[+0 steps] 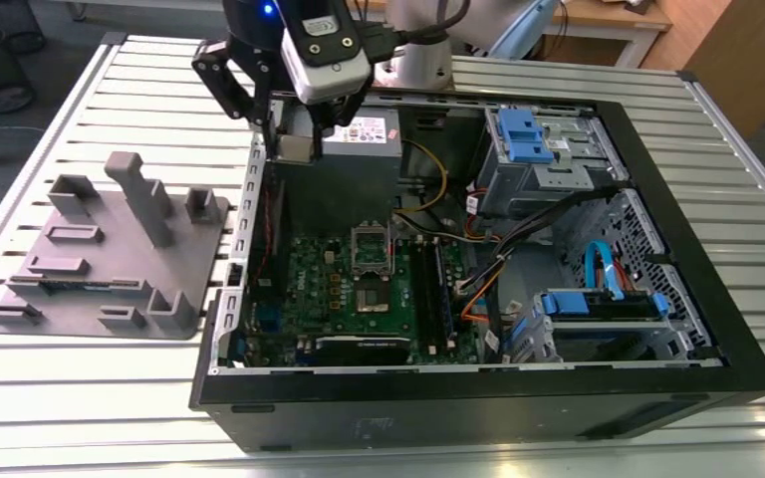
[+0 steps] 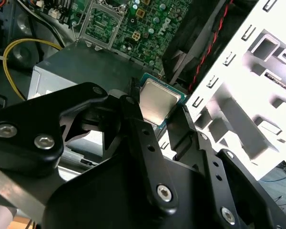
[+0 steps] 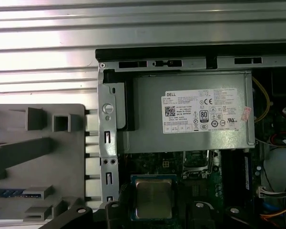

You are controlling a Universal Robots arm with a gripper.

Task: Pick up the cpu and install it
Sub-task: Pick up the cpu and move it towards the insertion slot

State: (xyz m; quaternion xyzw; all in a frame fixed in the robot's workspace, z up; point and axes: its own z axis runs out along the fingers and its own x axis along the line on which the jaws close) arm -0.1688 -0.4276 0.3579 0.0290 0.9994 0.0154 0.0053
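Tool [image 2: 158,110] is clamped on the cpu [image 2: 156,99] by its edges, silvery top showing, up over the case [image 1: 489,386] corner by the power supply [image 3: 190,90], with the socket [image 1: 372,251] on the green board [image 1: 336,299] lying lower and rightward in the exterior view.

**Exterior view:** looking down obliquely from a raised, distant station, taking in the whole open computer case [image 1: 489,418], the grey tray [image 1: 196,264] and the gripper [image 1: 296,149]. **First wrist view:** facing straight down, close behind the jaws, with the power supply [image 3: 190,90] lying beyond them. **Second wrist view:** peering slantwise along the fingers [image 2: 143,138], very near. Both wrist views are sharing the cpu [image 3: 153,199] between the jaws, the power supply and the grey tray.
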